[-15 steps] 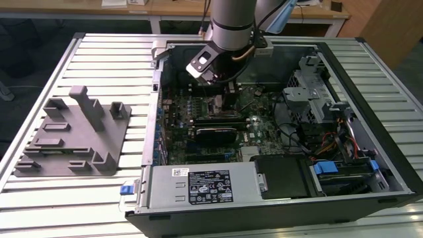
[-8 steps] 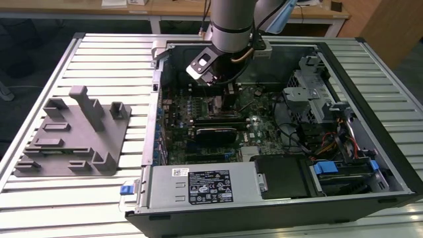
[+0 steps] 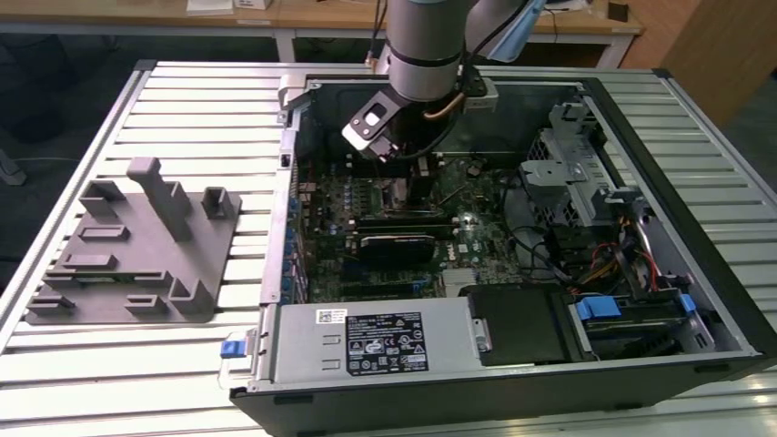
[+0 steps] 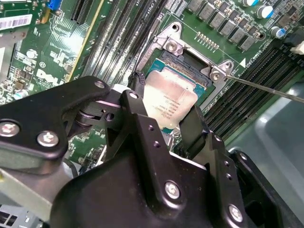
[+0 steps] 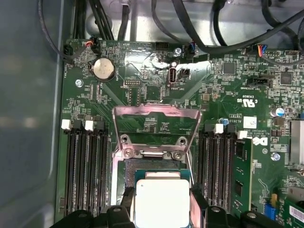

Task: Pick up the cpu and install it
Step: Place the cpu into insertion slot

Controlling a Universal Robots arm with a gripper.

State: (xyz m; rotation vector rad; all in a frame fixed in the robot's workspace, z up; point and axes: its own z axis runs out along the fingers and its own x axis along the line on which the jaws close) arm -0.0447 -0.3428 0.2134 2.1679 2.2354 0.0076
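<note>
The cpu (image 4: 169,99), a pale silver square chip, sits between the black fingers (image 4: 137,108) of my gripper (image 4: 166,113), which is shut on its two opposite sides. It hangs just over the open socket (image 4: 187,59) on the green motherboard, roughly lined up with it. In the first wrist view the cpu (image 5: 161,202) covers the near part of the socket (image 5: 124,172), with my gripper (image 5: 161,209) around it. The socket's metal load plate (image 5: 156,116) stands flipped open behind it. In the exterior view my arm (image 3: 425,55) reaches down into the computer case (image 3: 282,173).
Memory slots (image 5: 85,166) flank the socket on both sides. A thin metal lever (image 4: 266,89) sticks out beside it. The case holds a power supply (image 3: 377,339), a drive cage (image 3: 570,173) and cables. A grey fixture (image 3: 134,246) with upright posts stands on the slatted table at the exterior view's left.
</note>
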